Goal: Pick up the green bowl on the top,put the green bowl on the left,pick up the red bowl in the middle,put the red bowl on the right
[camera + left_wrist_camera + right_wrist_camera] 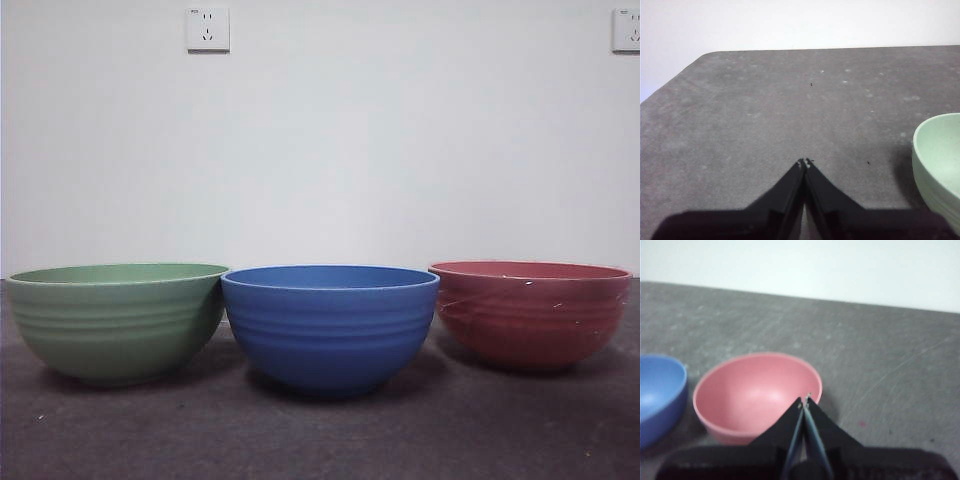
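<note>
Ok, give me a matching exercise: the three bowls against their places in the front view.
Things:
1. green bowl
2. blue bowl
3. red bowl

Places:
A. middle of the row
B. right end
C. left end

Pairs: 1-C, 2-A, 3-B

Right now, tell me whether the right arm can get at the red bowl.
Probably yes. The right gripper is back from the red bowl, pointing toward it, jaws shut, with nothing between them. The blue bowl stands apart beside it, so the rim looks free, though the jaws must open first.
</note>
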`<state>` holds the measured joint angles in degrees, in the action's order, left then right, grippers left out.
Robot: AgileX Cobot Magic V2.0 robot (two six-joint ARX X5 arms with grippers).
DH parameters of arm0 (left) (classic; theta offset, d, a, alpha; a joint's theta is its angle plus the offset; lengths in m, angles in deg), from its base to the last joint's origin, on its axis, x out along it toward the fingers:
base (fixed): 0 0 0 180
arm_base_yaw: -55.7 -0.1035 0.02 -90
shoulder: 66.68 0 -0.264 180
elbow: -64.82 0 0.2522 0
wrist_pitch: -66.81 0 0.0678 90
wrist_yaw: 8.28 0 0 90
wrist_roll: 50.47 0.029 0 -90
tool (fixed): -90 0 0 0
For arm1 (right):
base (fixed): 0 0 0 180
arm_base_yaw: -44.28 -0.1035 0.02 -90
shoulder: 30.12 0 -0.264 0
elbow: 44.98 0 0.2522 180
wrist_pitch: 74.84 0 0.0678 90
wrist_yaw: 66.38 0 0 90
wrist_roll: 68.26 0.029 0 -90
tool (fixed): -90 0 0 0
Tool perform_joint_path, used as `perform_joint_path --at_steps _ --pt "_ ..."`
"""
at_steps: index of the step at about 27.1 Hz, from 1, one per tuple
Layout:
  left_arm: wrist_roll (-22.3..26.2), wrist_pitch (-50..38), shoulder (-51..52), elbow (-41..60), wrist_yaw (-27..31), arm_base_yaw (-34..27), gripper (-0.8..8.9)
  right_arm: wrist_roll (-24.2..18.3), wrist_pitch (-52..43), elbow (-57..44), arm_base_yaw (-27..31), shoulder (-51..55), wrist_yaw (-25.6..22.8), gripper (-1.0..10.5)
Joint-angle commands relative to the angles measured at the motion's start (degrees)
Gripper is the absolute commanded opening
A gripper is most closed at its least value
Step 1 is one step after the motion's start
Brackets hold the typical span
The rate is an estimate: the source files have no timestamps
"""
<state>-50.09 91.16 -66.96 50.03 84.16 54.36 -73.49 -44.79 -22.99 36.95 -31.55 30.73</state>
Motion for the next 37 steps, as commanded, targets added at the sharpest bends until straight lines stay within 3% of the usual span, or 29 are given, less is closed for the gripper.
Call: perform_joint_path --at_steps 1,5,13,19,37 --pt "-0.39 -0.26 0.07 0.9 0.17 -0.15 -0.01 -0.59 -4.5 -3.98 0.46 1.31 0.66 0.0" --pt "-0.39 -0.26 0.07 0.9 0.15 -0.15 -0.01 -0.17 -8.92 -7.48 0.39 1.38 0.63 0.0" --pt "-0.39 -0.26 0.07 0.9 0.15 -0.15 -0.01 -0.07 -6.4 -7.82 0.35 1.38 0.46 0.0" --pt "-0.39 -0.26 0.07 0.9 0.15 -0.15 -0.01 6.93 -6.58 -7.82 0.13 1.38 0.39 0.0" --pt "-0.39 -0.26 0.07 0.9 0.15 -0.15 -0.01 6.86 -6.58 -7.82 0.13 1.16 0.22 0.0"
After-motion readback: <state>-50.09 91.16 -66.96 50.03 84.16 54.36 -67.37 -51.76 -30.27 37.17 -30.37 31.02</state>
